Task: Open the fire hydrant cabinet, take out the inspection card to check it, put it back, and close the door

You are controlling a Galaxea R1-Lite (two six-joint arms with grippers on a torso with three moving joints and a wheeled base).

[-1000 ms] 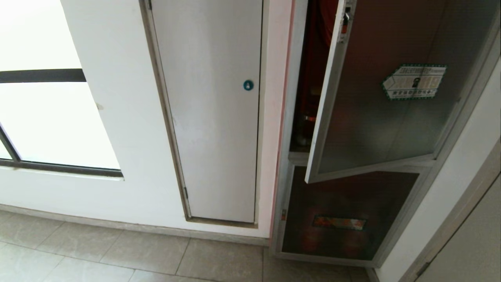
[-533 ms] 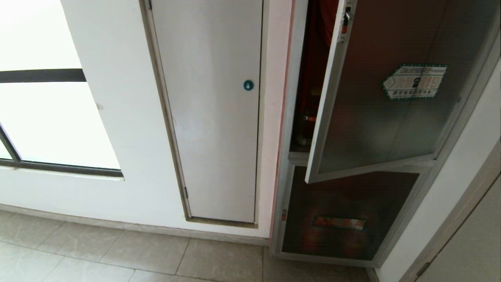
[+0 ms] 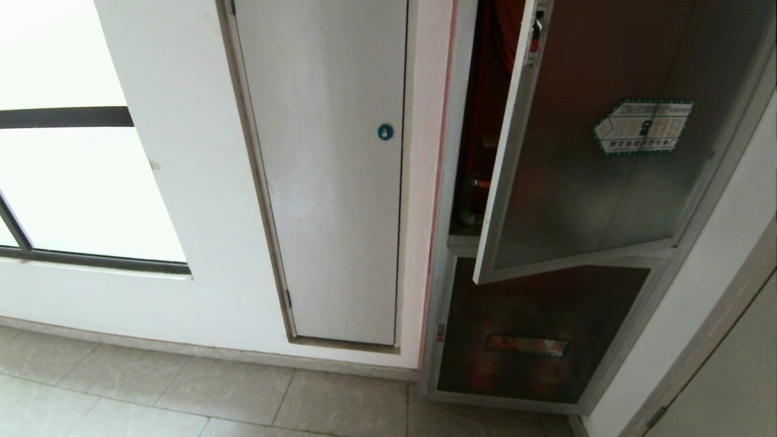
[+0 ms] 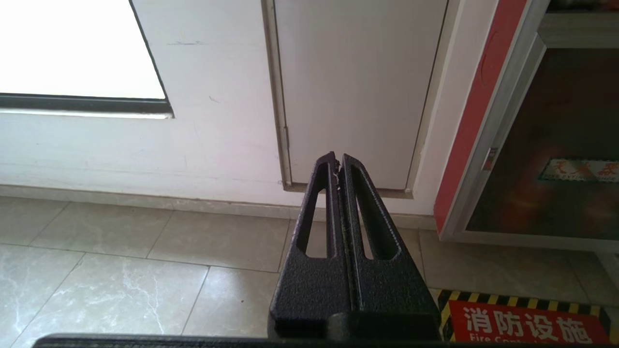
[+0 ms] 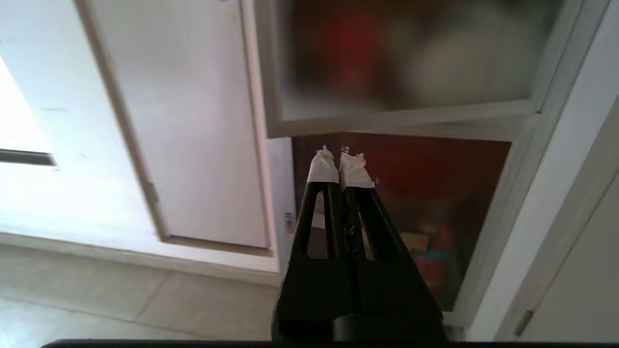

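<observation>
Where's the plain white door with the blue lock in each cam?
Head view: plain white door, centre, left of the fire hydrant cabinet.
Left wrist view: its lower part, top centre, behind the shut left tool.
Right wrist view: left of centre.
Shared landmark: the cabinet's lower dark panel.

Gap: your only way into the fire hydrant cabinet (image 3: 479,121) is the narrow slot at its left side.
Obstacle: the door (image 3: 583,152) stands ajar, its free edge jutting toward you across the opening.
Inside: red fittings crowd the slot.
</observation>
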